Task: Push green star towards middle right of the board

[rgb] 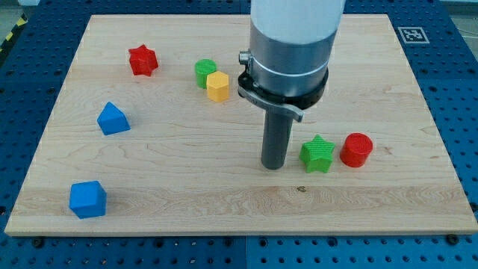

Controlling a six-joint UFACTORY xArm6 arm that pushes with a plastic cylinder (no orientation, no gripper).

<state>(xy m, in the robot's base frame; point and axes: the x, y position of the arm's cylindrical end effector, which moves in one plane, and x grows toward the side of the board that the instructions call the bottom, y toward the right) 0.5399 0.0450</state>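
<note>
- My tip (273, 166) rests just left of the green star-shaped block (317, 154), lower right of centre; contact is unclear.
- The arm carries no pincer, only a rod holding nothing.
- The grey arm housing (290, 45) is cut off at the frame's top.
- The red cylinder block (357, 149) sits just right of the star.

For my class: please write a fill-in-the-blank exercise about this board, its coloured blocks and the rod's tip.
1. My tip stands just to the view's ____ of the green star.
2. The block right beside the green star, on its other side, is the ____ cylinder.
3. The yellow block touches a ____ block.
4. The number of blue blocks on the board is ____.

Missing words: left; red; green; two
</note>
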